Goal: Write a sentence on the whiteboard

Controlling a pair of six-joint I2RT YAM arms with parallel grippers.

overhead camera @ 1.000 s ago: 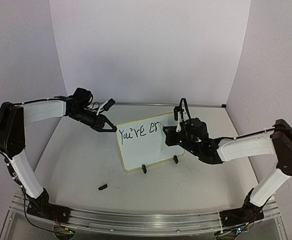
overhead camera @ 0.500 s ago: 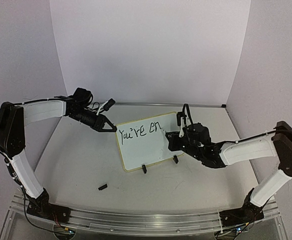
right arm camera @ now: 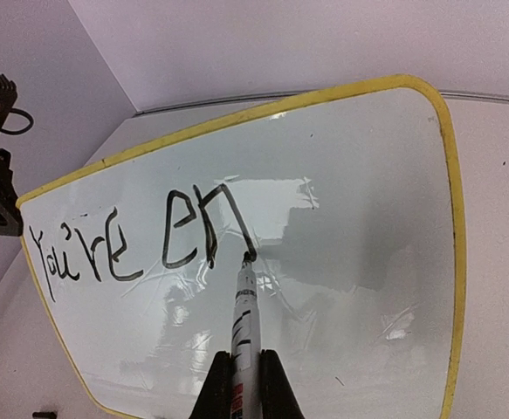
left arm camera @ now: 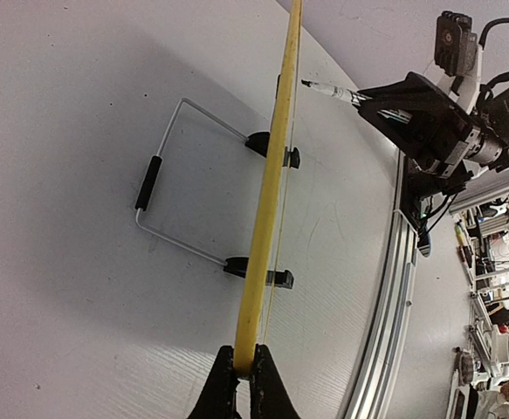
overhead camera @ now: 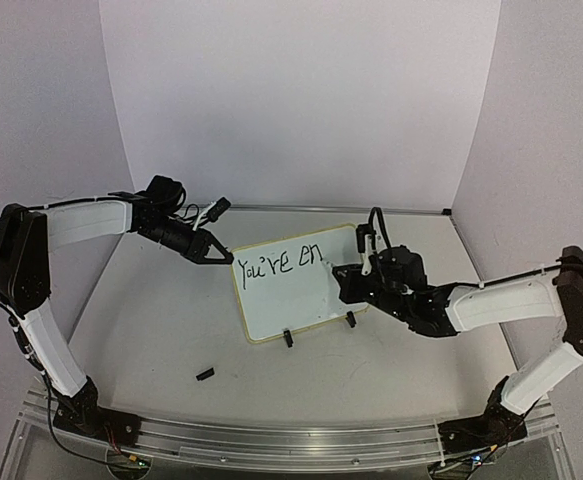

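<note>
We stand the small white, yellow-rimmed, rounded whiteboard (overhead camera: 289,300) at mid-frame in the top view on its black clip feet (overhead camera: 287,338). Our left gripper (left arm camera: 244,384) is closed tight on its upper-left rim, likely to brace it against pen pressure. Our right gripper (right arm camera: 244,380) clamps a white-barrelled black marker (right arm camera: 244,305), tip on the board ending "You're en", the black handwritten sentence (right arm camera: 132,244). Bare white to the right awaits the rest.

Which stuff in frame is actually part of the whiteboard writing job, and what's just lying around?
In the job: whiteboard on wire stand; sentence, so far "You're en"; marker in right end effector; left end effector pinching the board's edge.
Lying about: small black piece on the table in front of the board; too small to identify.
</note>
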